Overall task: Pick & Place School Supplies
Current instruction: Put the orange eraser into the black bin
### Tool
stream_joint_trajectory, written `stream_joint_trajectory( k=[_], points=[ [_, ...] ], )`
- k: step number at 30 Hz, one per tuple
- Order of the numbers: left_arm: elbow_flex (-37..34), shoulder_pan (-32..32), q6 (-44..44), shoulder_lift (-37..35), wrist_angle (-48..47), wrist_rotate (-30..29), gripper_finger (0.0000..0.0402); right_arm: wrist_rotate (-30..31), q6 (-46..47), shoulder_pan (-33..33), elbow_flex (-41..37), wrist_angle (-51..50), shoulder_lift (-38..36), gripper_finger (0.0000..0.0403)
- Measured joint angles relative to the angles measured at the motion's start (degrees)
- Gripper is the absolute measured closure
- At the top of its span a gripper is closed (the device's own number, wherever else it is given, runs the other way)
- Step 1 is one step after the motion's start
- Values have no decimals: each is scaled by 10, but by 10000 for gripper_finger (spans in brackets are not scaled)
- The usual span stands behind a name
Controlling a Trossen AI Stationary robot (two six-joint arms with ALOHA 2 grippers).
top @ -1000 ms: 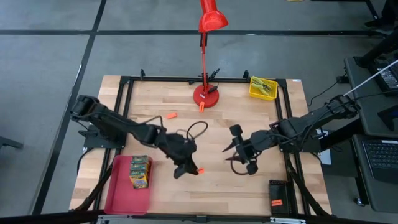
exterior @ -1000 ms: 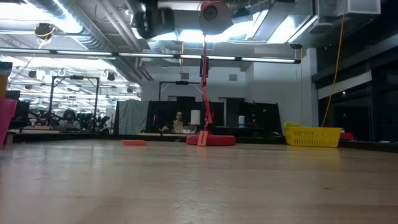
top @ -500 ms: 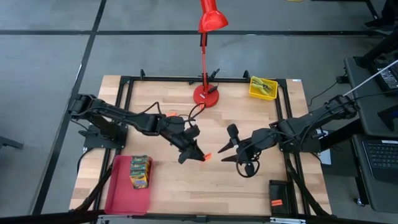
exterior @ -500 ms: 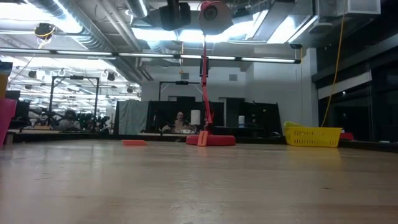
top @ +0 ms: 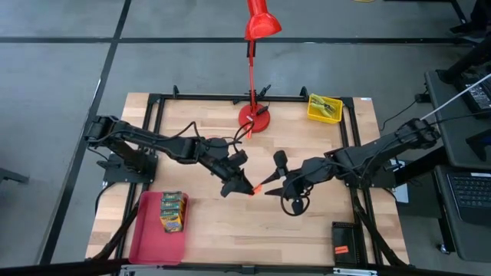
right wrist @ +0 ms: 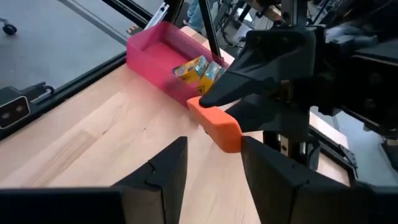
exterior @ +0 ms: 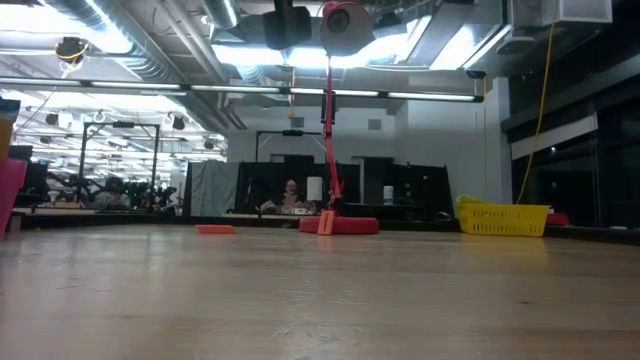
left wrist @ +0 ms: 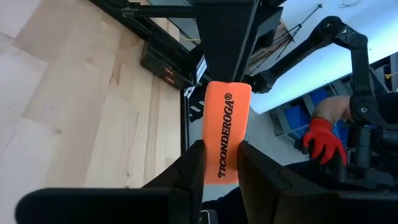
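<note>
Both arms have drawn together above mid-surface since a second ago. Left end effector (top: 244, 186) clamps an orange eraser (top: 258, 188), raised off the wooden surface (top: 307, 153). Right end effector (top: 275, 182), fingers spread, faces the eraser's free end, not touching it.

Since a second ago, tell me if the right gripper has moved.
Yes. In the high view the right gripper has shifted left, toward the lamp base side, closing on the orange eraser held by the left gripper.
</note>
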Motion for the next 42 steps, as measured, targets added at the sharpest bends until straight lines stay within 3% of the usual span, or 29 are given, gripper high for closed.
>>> stream_joint_trajectory(
  k=[33, 37, 42],
  points=[
    [0, 7, 5, 0, 18, 2, 327, -14, -10, -9, 0, 74, 44, 251],
    [0, 6, 5, 0, 18, 2, 327, -19, -11, -9, 7, 76, 44, 277],
    [0, 6, 5, 0, 18, 4, 327, -22, -12, -8, 7, 73, 44, 347]
  ],
)
